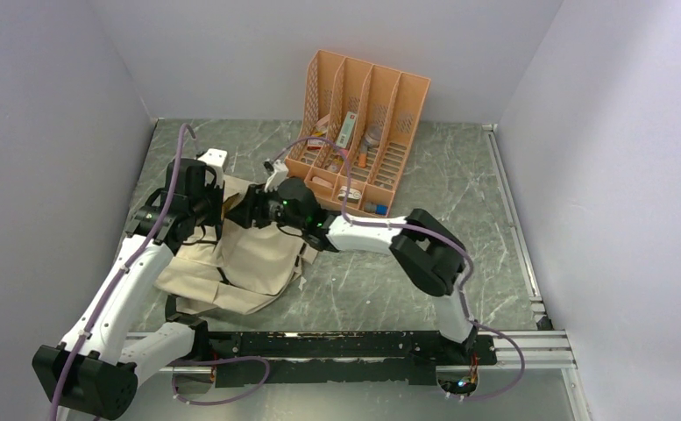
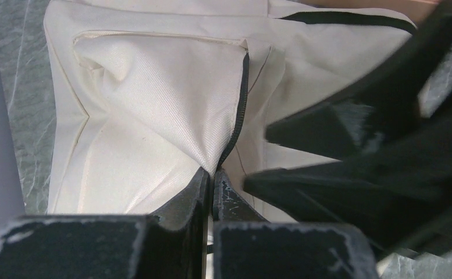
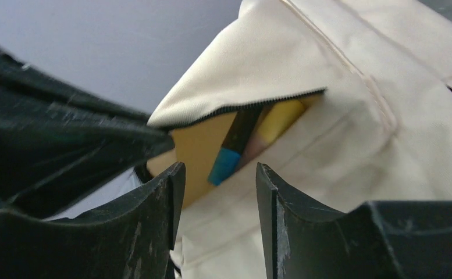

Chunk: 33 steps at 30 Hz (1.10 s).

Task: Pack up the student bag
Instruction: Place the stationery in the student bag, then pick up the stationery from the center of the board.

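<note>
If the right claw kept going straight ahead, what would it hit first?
Probably the blue-tipped pen in the open pocket of the student bag, dead ahead of the right gripper; depth is unclear.

The left arm (image 1: 117,294) stretches forward with the left gripper (image 2: 212,174) pinched shut on a fold of the student bag (image 2: 153,104), while the right arm (image 1: 424,254) bends across at the elbow so the right gripper (image 3: 217,174) sits just right of it, tips facing it, jaws standing apart.

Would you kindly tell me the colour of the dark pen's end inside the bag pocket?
The pen's end is blue, clearest in the right wrist view.
</note>
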### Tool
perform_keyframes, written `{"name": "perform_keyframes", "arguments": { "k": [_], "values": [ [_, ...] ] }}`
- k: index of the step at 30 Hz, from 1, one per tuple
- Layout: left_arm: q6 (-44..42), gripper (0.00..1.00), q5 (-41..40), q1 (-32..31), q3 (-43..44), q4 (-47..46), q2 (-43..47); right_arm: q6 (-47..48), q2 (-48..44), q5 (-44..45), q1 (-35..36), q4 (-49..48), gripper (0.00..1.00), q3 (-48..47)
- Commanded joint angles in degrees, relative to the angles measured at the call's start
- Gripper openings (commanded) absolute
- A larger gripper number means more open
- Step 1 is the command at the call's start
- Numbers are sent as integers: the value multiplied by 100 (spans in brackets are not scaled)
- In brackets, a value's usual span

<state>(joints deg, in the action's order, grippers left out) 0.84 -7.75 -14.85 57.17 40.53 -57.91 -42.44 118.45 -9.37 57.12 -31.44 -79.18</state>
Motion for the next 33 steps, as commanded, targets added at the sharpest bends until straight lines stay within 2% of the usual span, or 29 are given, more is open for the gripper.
{"name": "perform_keyframes", "arguments": {
  "k": [1,9,16,20,24,33],
  "values": [
    [32,5,60,-105,-20,-341,101,793,-868,542,-76,441,51,635],
    [96,5,55,-106,18,-381,-43,2196,-2404,1571,-131,2162,53,1474],
    [139,5,77,-105,-21,-440,-85,2639,-3340,2471,-451,3383,54,2248],
    [106,5,129,-106,-13,-484,-162,2852,-3760,1844,-1072,3612,55,2670],
    [126,5,216,-106,-15,-529,-232,3282,-3340,998,-1700,4217,55,2452],
    [38,5,146,-106,-57,-474,-139,4097,-2125,248,-1821,4750,56,1608]
  ]
}}
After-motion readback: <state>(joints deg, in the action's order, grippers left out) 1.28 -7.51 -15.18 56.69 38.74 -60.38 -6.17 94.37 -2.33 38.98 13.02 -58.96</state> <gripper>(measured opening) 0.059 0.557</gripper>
